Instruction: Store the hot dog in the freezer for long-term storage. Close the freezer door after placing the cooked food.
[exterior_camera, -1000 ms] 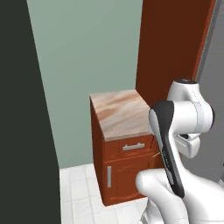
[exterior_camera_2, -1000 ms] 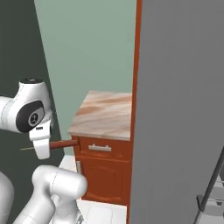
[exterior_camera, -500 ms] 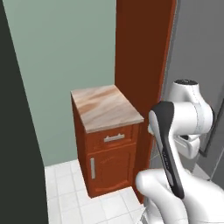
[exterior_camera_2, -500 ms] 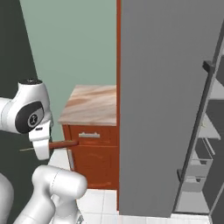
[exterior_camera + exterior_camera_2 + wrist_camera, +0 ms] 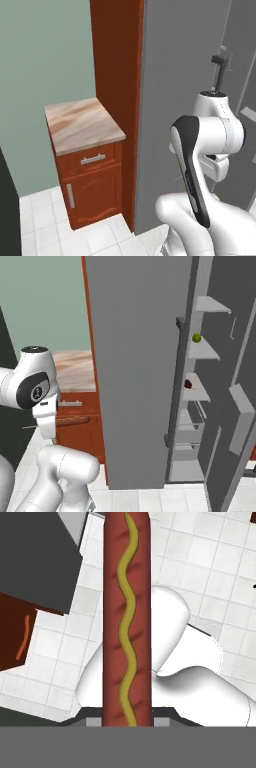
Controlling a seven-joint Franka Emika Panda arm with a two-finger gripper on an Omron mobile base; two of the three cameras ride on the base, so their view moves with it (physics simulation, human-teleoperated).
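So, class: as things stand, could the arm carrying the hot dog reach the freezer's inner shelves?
Probably not yet. The gripper, shut on the hot dog, sits beside the small cabinet, and a grey panel stands between it and the shelves. It would likely have to go around the panel first.

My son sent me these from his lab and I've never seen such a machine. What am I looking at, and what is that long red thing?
It is a computer-drawn kitchen. The white jointed shape is a robot arm on a base that can drive. Two pictures come from cameras riding behind the arm, one on its left and one on its right. The third comes from a camera on its hand. The long red thing is a hot dog with a mustard squiggle, clamped in the gripper. In the right view the freezer shows white shelves beside its open grey freezer door. A round green fruit and a dark red food sit on those shelves.
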